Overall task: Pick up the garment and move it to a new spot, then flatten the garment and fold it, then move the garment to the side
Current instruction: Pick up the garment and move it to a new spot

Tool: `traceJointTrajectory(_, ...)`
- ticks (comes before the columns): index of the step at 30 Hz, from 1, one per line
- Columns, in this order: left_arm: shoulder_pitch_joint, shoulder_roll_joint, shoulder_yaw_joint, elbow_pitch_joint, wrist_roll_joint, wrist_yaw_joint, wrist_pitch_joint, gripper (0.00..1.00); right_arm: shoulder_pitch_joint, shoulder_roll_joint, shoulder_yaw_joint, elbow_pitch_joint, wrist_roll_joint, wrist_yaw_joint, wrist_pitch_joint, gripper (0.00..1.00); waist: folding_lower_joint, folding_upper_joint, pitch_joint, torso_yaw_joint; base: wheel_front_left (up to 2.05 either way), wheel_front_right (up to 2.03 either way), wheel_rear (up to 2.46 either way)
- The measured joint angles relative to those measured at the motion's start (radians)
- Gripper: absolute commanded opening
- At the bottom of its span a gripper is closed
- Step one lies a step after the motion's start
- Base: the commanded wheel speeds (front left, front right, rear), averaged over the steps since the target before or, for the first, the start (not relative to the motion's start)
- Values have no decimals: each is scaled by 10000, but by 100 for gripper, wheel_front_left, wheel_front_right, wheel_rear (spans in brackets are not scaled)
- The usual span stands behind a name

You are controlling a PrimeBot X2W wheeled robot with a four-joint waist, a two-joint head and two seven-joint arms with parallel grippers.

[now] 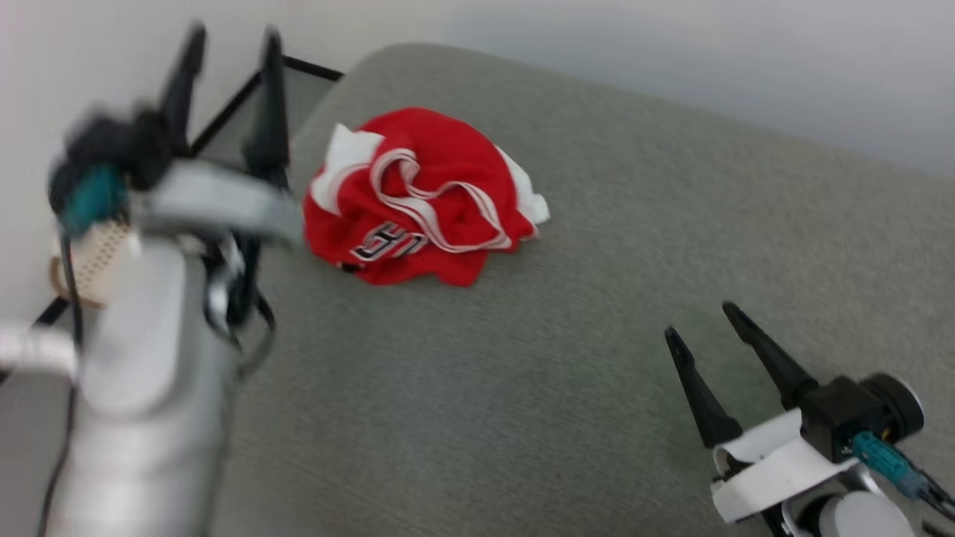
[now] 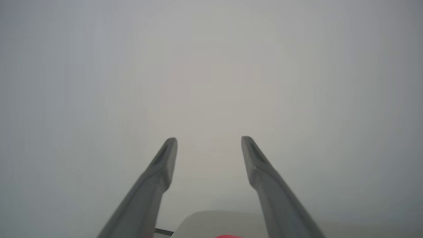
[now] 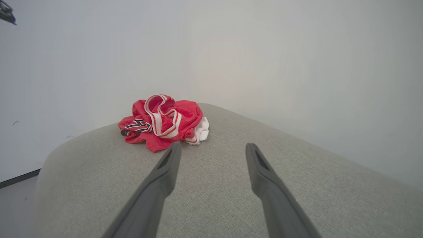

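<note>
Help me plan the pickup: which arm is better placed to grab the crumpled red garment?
Probably left: the left gripper, open, is up beside the garment, though aimed past it. The right gripper, also open, sits far across the cushion.

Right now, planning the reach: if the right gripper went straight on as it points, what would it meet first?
Either the grey cushion near its far edge or the white wall beyond it, not the garment, which lies left of the line of the right gripper. Depth is unclear, so I can't tell whether it would meet the cushion or skim over to the wall.
</note>
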Motion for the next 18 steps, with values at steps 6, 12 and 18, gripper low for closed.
traceJointTrajectory(6,-2786,581,67,3787,-742,-155,871,100,-509,-86,362,-407,-92,0,109,100,1,0,618,-633,0,0,0)
traceJointTrajectory(12,-3988,857,-706,6345,-2403,-199,3436,100,-963,-217,729,-635,-134,0,245,100,0,0,1277,-1259,0,0,0)
traceJointTrajectory(18,-4335,1415,-1484,7214,-3737,-199,5787,100,-1360,-464,984,-961,-238,0,454,100,0,0,2070,-1706,0,0,0)
